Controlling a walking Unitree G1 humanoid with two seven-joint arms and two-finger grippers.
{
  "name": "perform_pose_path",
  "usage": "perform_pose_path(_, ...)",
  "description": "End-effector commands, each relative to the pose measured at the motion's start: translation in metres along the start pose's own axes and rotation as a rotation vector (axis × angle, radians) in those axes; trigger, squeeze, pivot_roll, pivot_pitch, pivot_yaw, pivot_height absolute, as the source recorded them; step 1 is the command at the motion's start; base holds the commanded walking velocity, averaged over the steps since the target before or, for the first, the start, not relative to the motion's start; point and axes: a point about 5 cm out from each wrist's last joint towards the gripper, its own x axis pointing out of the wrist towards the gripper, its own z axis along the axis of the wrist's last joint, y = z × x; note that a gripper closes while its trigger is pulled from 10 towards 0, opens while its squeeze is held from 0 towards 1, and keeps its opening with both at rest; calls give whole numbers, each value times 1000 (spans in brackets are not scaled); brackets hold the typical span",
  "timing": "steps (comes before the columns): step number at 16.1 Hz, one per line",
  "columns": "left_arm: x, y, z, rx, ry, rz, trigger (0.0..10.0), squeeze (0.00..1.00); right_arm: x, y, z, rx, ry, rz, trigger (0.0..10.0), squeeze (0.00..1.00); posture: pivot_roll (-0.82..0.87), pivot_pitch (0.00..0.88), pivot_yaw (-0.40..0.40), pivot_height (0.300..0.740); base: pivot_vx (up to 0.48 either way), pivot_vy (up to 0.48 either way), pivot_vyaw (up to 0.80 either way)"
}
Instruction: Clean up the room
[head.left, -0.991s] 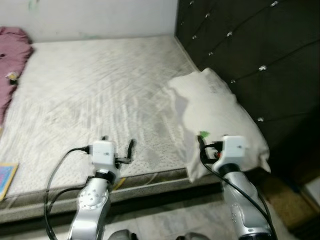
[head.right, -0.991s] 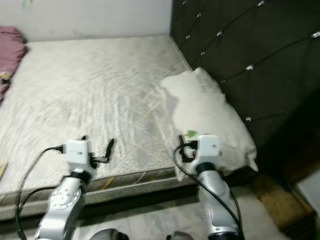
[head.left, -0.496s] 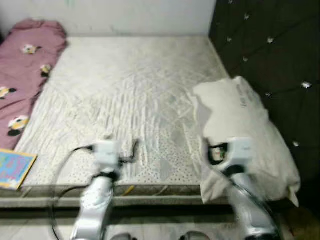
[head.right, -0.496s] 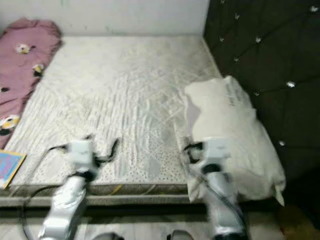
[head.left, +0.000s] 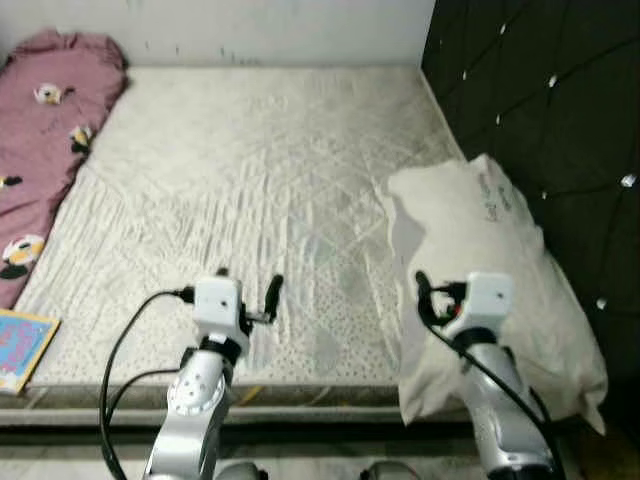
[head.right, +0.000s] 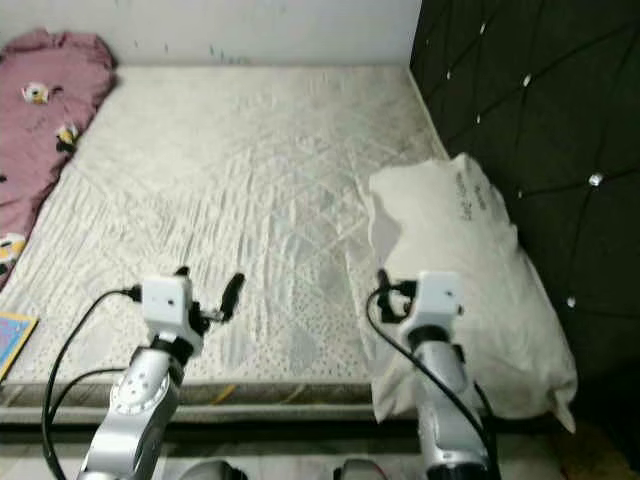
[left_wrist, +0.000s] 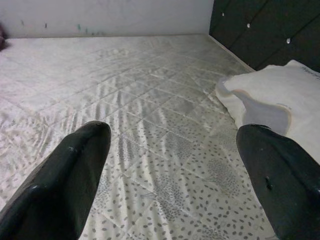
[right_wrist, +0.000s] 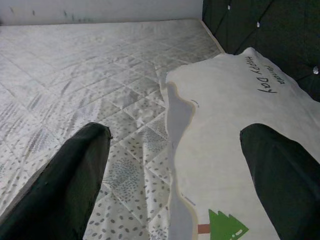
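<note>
- The bed (head.left: 250, 180) has a pale quilted top, and both arms reach out over its near edge.
- A white pillow (head.left: 500, 270) lies on the bed's right side, next to the dark headboard (head.left: 540, 100).
- The left gripper (left_wrist: 170, 165) is spread wide over the bare bed, holding nothing.
- The right gripper (right_wrist: 175, 170) is spread wide too, at the pillow's near edge.
- A pink blanket (head.left: 45, 130) lies along the far left side.
- A book (head.left: 20, 345) sits at the near left corner.

Both silver arms reach forward, left hand (left_wrist: 172, 175) and right hand (right_wrist: 175, 175) with fingers spread wide, holding nothing.
</note>
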Motion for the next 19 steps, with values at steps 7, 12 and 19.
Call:
perform_pose_path(7,0,5,-1,-7,11,17,10000,0,2,4,-4,1,25,13,10000,0,-22,39,-3,740,0,480,-469)
perform_pose_path(12,1,5,1,-3,2,11,10000,0,3,5,-4,0,26,15,10000,0,-21,37,-2,740,0,480,-621)
perform_pose_path(19,2,4,2,12,-13,25,10000,0,3,6,-4,6,19,23,10000,0,-23,39,-2,740,0,335,0)
